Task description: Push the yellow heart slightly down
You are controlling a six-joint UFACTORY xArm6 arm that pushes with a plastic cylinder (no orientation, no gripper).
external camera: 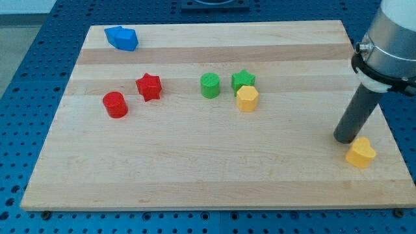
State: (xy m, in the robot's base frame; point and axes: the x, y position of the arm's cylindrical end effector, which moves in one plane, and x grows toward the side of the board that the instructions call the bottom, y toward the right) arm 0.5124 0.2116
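The yellow heart (pixel 361 153) lies near the view's lower right corner of the wooden board (pixel 214 162). My tip (pixel 345 139) rests on the board just above and to the left of the heart, touching or almost touching its upper left edge. The dark rod rises from there towards the view's upper right.
A yellow hexagon (pixel 247 98) sits just below a green star (pixel 243 80), with a green cylinder (pixel 210 85) to their left. A red star (pixel 149 86) and a red cylinder (pixel 115 104) lie at the left. A blue block (pixel 122 38) is at the top left corner.
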